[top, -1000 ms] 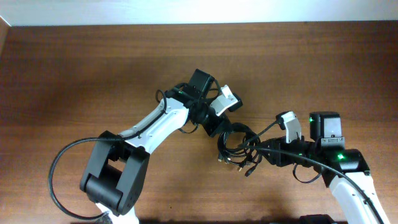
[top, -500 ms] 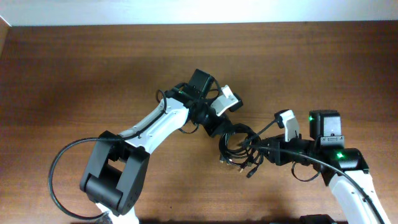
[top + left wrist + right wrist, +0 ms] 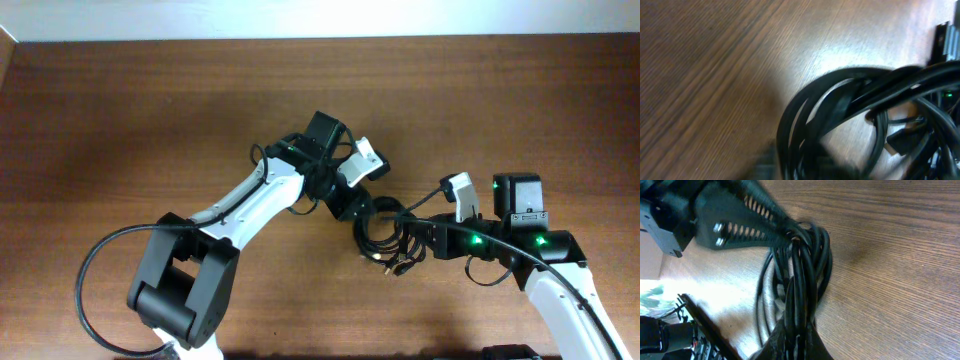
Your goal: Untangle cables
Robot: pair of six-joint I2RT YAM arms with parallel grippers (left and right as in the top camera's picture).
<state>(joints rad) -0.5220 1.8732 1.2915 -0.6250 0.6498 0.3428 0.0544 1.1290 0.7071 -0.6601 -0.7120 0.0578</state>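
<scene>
The cables [image 3: 384, 238] are a tangled bundle of thin black loops held above the wooden table, between the two arms. My right gripper [image 3: 418, 238] reaches in from the right. In the right wrist view it [image 3: 796, 342] is shut on several strands of the cables [image 3: 801, 270]. My left gripper [image 3: 358, 208] is at the bundle's upper left. Its ribbed fingers [image 3: 755, 230] meet the loops with strands between the tips. I cannot tell whether they press on the strands. The left wrist view is blurred, with the cable loops [image 3: 840, 95] close in front.
Plug ends stick out at the loops' lower edge. The right arm's own thicker black wire [image 3: 490, 262] runs beside its wrist. The table's far edge meets a pale wall [image 3: 320, 18] at the top.
My right gripper has moved a little left into the bundle and shut on the strands. The bundle has shifted slightly toward the right gripper. The left arm has stayed in place.
</scene>
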